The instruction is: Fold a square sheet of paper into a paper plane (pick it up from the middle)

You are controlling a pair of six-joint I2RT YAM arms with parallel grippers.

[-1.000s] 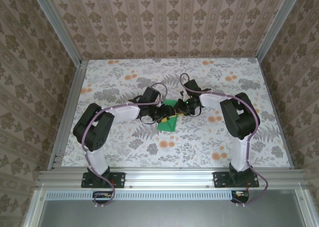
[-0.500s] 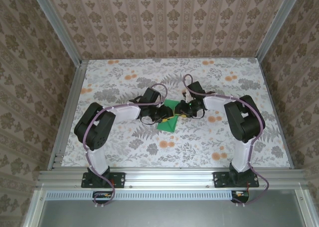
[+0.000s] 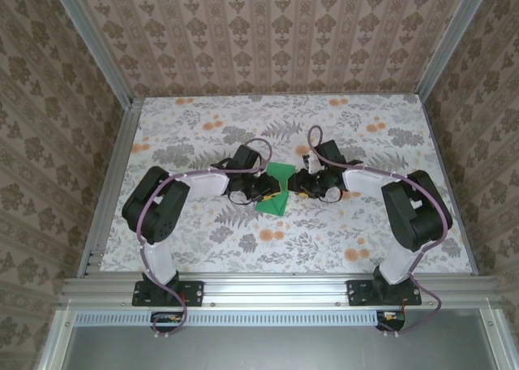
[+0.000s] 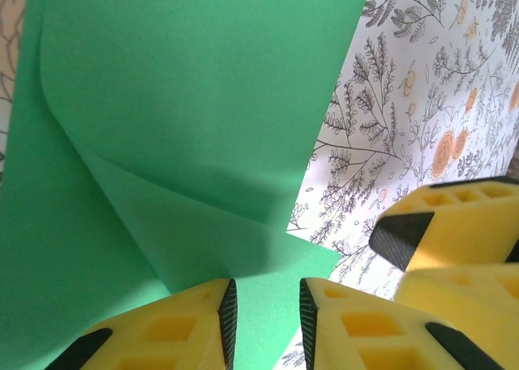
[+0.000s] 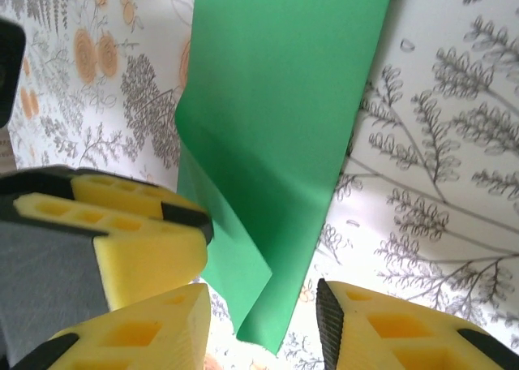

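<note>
The right gripper [image 5: 261, 305] has widened, open over the green paper [image 5: 276, 102] mid-frame. The left gripper [image 4: 266, 297] has narrowed astride its fold, not yet shut, likely taking over.

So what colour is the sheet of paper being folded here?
The paper is plain bright green, unmarked; the left wrist view shows it best.

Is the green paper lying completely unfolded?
No, the bright green thin paper sheet has a flap folded over onto itself.

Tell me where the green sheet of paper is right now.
In the top view, the green sheet of paper sits partly folded near the middle of the floral table, between the left gripper and the right gripper.
</note>
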